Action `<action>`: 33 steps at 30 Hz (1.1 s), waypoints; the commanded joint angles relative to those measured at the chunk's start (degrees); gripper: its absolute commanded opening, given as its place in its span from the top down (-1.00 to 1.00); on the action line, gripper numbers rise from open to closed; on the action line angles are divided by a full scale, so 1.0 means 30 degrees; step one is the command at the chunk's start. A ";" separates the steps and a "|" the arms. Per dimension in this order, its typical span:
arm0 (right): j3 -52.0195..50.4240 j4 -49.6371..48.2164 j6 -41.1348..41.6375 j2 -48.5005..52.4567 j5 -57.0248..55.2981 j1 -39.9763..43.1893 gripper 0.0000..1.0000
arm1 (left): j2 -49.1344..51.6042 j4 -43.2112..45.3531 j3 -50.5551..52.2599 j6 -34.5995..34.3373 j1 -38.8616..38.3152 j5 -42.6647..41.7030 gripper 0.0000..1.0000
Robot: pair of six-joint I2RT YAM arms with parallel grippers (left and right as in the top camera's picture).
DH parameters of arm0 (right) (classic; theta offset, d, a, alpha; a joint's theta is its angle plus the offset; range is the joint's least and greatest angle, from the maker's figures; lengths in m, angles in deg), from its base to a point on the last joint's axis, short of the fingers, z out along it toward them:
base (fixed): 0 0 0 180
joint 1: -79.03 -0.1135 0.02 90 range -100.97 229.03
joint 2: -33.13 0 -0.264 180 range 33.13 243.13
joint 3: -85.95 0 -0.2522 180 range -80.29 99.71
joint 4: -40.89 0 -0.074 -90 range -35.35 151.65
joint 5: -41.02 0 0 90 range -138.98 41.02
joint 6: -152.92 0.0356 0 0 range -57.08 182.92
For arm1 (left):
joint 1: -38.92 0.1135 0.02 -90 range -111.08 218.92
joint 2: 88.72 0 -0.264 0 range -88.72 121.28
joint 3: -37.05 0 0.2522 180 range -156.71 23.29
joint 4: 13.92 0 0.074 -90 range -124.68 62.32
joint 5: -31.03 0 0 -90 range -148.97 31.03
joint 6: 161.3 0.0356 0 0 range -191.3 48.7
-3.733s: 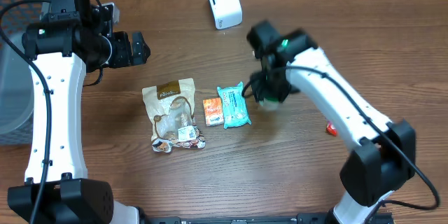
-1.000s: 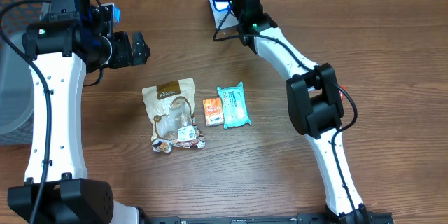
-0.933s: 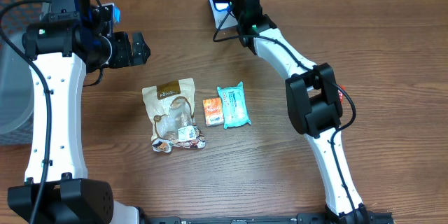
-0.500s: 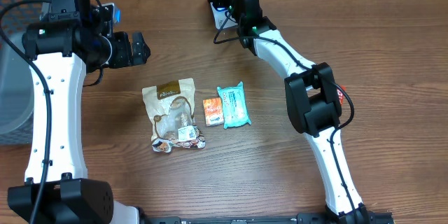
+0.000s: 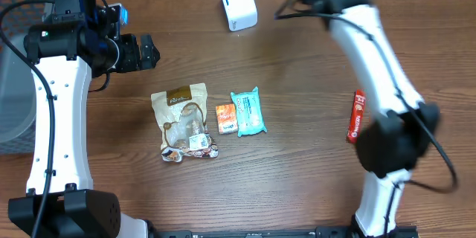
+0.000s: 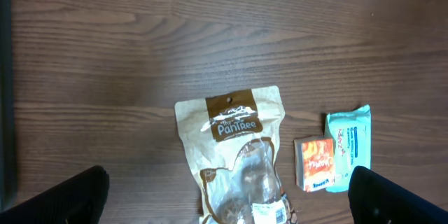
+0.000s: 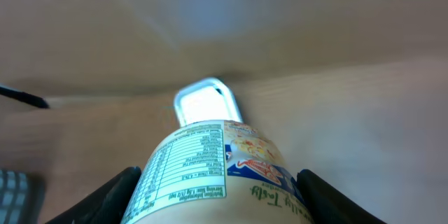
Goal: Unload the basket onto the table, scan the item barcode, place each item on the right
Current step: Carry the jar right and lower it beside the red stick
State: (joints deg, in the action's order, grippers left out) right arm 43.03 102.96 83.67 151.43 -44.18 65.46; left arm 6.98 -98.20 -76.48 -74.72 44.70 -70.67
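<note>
Wooden table carries a white scanner. Just right of the scanner, the right end effector is clamped on a labelled bottle; well left of it, the left end effector stands apart.

Brown snack pouch, small orange packet against teal wipes pack, red bar well apart

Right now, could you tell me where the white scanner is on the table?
In the overhead view the white scanner stands near the table's far edge, about mid-width, with the right gripper holding a bottle just to its right.
</note>
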 commanded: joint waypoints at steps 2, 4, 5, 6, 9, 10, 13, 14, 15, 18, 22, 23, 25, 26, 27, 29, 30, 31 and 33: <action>0.0131 0.4175 -0.0962 -0.0386 0.0306 0.0867 0.07 | 0.0087 0.0022 0.0058 0.0015 0.0058 0.0044 -1.00; -0.0066 0.6572 -0.1450 -0.0131 0.0299 0.1137 0.07 | 0.0087 0.0029 0.0066 0.0015 0.0058 0.0044 -1.00; -0.0328 0.7402 -0.1647 0.0022 0.0284 0.1195 0.07 | 0.0087 0.0029 0.0066 0.0015 0.0058 0.0044 -1.00; -0.0750 0.8153 -0.2033 0.0109 0.0284 0.1209 0.07 | 0.0087 0.0022 0.0066 0.0015 0.0058 0.0044 -0.99; -0.2710 0.8684 -0.2521 0.0204 0.0000 0.1202 0.07 | 0.0087 0.0022 0.0058 0.0015 0.0058 0.0044 -1.00; -0.3490 0.8626 -0.2521 0.0204 -0.0073 0.1209 0.07 | 0.0087 0.0029 0.0066 0.0015 0.0066 0.0044 -0.99; -0.6040 0.8058 -0.2514 0.0204 -0.1166 0.1268 0.07 | 0.0087 0.0029 0.0066 0.0015 0.0066 0.0044 -1.00; -0.6856 0.7912 -0.2506 0.0204 -0.1953 0.1333 0.07 | 0.0087 0.0022 0.0066 0.0015 0.0066 0.0044 -0.99; -0.7220 0.7854 -0.2499 0.0204 -0.2317 0.1377 0.07 | 0.0087 0.0029 0.0058 0.0015 0.0066 0.0044 -1.00; -0.8670 0.7555 -0.2514 0.0204 -0.3388 0.1581 0.07 | 0.0087 0.0022 0.0058 0.0015 0.0066 0.0044 -1.00; -0.9843 0.7395 -0.2586 0.0204 -0.3577 0.1807 0.06 | 0.0087 0.0022 0.0066 0.0015 0.0066 0.0044 -1.00; -1.0105 0.7264 -0.2579 0.0204 -0.3774 0.1880 0.06 | 0.0087 0.0029 0.0066 0.0015 0.0066 0.0044 -0.99; -1.0535 0.6958 -0.2572 0.0204 -0.4051 0.2011 0.03 | 0.0087 0.0022 0.0066 0.0015 0.0066 0.0044 -1.00; -1.0710 0.6819 -0.2572 0.0204 -0.4102 0.2084 -0.09 | 0.0087 0.0029 0.0058 0.0015 0.0066 0.0044 -1.00; -1.0921 0.6601 -0.2572 0.0204 -0.4095 0.2171 -0.19 | 0.0087 0.0022 0.0058 0.0015 0.0066 0.0044 -1.00; -1.1140 0.6484 -0.2572 0.0204 -0.4095 0.2295 -0.45 | 0.0087 0.0029 0.0066 0.0015 0.0066 0.0044 -1.00; -1.1162 0.6492 -0.2579 0.0219 -0.4095 0.2339 -0.64 | 0.0087 0.0029 0.0066 0.0015 0.0066 0.0044 -0.99; -1.1176 0.6499 -0.2579 0.0219 -0.4095 0.2353 -0.87 | 0.0087 0.0022 0.0066 0.0015 0.0066 0.0044 -0.99; -1.1176 0.6535 -0.2586 0.0219 -0.4102 0.2382 -1.00 | 0.0087 0.0029 0.0058 0.0015 0.0066 0.0044 -0.99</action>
State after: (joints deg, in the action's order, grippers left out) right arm 9.68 122.81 76.22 153.01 -55.50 72.31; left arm 6.98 -98.23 -76.48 -74.72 44.70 -70.67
